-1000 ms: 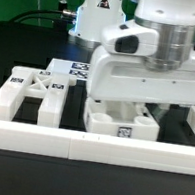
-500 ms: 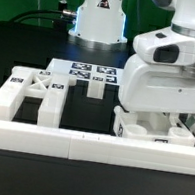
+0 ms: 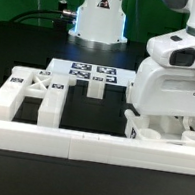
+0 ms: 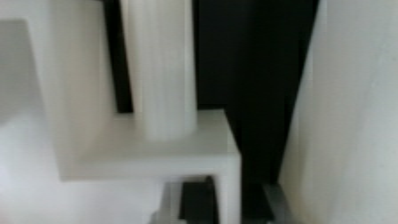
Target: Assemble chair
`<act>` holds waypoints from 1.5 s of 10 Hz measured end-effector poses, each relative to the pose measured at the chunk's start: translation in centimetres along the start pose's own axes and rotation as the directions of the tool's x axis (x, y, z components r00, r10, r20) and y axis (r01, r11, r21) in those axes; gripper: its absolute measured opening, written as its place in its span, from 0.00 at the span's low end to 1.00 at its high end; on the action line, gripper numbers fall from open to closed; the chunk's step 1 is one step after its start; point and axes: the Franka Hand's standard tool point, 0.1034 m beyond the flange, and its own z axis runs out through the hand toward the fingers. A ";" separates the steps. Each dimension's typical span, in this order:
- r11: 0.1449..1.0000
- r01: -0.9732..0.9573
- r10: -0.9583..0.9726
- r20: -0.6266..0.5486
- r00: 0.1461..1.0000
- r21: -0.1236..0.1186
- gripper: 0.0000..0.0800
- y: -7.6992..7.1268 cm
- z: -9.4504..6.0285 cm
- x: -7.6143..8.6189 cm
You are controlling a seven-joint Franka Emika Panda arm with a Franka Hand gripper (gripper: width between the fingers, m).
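Observation:
My gripper (image 3: 165, 118) hangs low at the exterior view's right, its broad white hand covering most of a cluster of white chair parts (image 3: 149, 130) by the front rail. In the wrist view a round white post (image 4: 164, 70) stands on a white block (image 4: 157, 150), with a tall white wall (image 4: 356, 110) beside it. The dark fingertips (image 4: 199, 200) sit close together, so the gripper (image 4: 226, 200) is shut. I cannot tell whether anything is pinched between them. A tagged white chair frame (image 3: 31, 88) lies at the exterior view's left.
The marker board (image 3: 92, 74) lies flat behind the parts. A long low white border rail (image 3: 69, 142) runs along the front edge. The arm's base (image 3: 98, 15) stands at the back, with cables to its left.
The hand has travelled toward the exterior view's right, and the chair parts under it have shifted right with it. The frame at the left has stayed put.

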 end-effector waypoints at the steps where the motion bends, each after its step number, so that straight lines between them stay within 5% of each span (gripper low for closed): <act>1: 1.000 0.000 0.000 0.000 1.000 0.000 0.04 0.0 0.0 0.0; 3: 1.000 0.016 -0.016 -0.001 1.000 -0.005 0.04 0.6 -0.6 0.2; 5: 1.000 0.009 -0.009 -0.023 1.000 -0.008 0.48 1.1 -2.8 0.5; 6: 1.000 0.007 -0.007 -0.032 0.999 -0.003 0.48 1.2 -4.1 0.2; 7: 1.000 0.017 -0.018 -0.033 0.999 -0.005 0.65 1.4 -4.8 -0.5; 8: 0.999 0.036 -0.037 -0.040 0.999 -0.009 0.65 1.8 -5.4 -1.6; 9: 0.997 0.070 -0.071 -0.057 0.996 -0.017 0.78 2.7 -5.1 -3.0; 10: 0.997 0.078 -0.079 -0.057 0.995 -0.021 0.80 3.5 -4.3 -4.1; 14: 0.997 0.079 -0.080 -0.051 0.995 -0.020 0.81 3.3 -4.2 -4.1; 15: 0.999 0.043 -0.044 -0.046 0.998 -0.007 0.81 4.2 -3.9 -5.7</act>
